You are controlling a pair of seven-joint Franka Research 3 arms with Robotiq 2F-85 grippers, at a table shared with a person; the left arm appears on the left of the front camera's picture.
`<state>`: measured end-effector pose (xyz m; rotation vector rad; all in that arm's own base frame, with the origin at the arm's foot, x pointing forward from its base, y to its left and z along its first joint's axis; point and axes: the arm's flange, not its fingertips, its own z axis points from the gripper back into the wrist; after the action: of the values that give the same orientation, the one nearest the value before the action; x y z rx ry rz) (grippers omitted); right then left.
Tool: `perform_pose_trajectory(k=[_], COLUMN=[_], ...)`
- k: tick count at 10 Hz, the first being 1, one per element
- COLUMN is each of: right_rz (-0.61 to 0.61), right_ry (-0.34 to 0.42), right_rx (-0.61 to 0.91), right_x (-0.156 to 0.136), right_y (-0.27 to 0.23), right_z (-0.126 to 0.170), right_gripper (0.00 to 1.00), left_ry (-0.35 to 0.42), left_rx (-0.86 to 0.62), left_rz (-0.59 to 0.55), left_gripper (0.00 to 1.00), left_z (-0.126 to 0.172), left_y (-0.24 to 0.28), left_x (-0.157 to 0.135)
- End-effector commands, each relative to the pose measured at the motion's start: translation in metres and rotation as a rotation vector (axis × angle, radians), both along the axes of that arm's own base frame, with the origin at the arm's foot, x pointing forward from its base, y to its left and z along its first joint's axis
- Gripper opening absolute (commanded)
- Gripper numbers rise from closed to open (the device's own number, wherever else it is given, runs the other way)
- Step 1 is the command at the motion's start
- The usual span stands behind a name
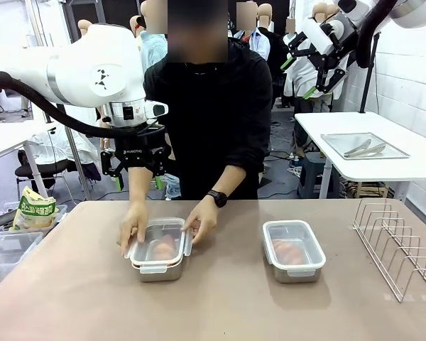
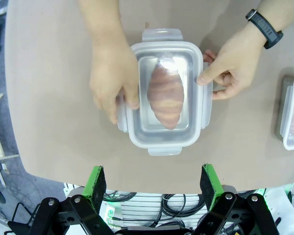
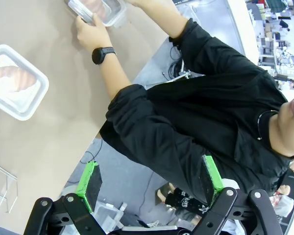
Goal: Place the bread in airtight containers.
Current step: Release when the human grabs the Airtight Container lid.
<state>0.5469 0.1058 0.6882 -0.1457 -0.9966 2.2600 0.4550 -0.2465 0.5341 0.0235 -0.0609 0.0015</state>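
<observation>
Croissants sit in both steel pans on my front camera: one pan (image 1: pixel 158 250) lies at about 9 o'clock from table centre with a croissant (image 1: pixel 163 247) under its clear lid (image 1: pixel 160 240), the other pan (image 1: pixel 293 250) at 4 o'clock, lidded, holding the second croissant (image 1: pixel 290 249). I see the person's hands (image 1: pixel 133 226) pressing the lid's two long sides. My left gripper (image 1: pixel 138 179) hangs above the table's far edge, at 11 o'clock from that pan, fingers spread and empty. My right gripper (image 1: pixel 314 57) is raised high at 1 o'clock, also spread. A wire rack (image 1: pixel 400 241) stands at 3 o'clock.

From the left wrist camera, the lidded pan (image 2: pixel 164 93) lies centre frame, the croissant (image 2: pixel 165 95) lengthways inside, a hand (image 2: pixel 112 81) at 9 o'clock and another (image 2: pixel 228 71) at 3 o'clock on its side flaps. The green pads (image 2: pixel 95 181) stand wide apart, nothing between.

From the right wrist camera, the second pan (image 3: pixel 14 81) sits at 9 o'clock, the person's black sleeve (image 3: pixel 186 132) across the middle. The pads (image 3: pixel 90 183) are parted and empty.
</observation>
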Motion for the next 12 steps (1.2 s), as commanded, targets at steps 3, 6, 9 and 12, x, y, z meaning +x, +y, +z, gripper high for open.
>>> perform_pose_trajectory(k=[3,6,9,12], right_rz=[-0.002,-0.002,-0.002,-0.002], right_ry=[0.000,0.000,0.000,0.000], right_rx=[0.001,0.001,0.001,0.001], right_x=[0.0003,0.0003,0.0003,0.0003], right_y=[-0.0002,-0.0002,-0.0002,-0.0002], right_z=[-0.0006,-0.0006,-0.0006,-0.0006], right_gripper=[1.00,1.00,1.00,1.00], left_ry=[-0.011,-0.011,-0.011,-0.011], left_rx=[0.015,0.015,0.015,0.015], left_rz=[-0.003,-0.003,-0.003,-0.003], left_gripper=[1.00,1.00,1.00,1.00], left_z=[0.0017,0.0017,0.0017,0.0017], left_y=[0.0016,0.0016,0.0016,0.0016], left_x=[0.0001,0.0001,0.0001,0.0001])
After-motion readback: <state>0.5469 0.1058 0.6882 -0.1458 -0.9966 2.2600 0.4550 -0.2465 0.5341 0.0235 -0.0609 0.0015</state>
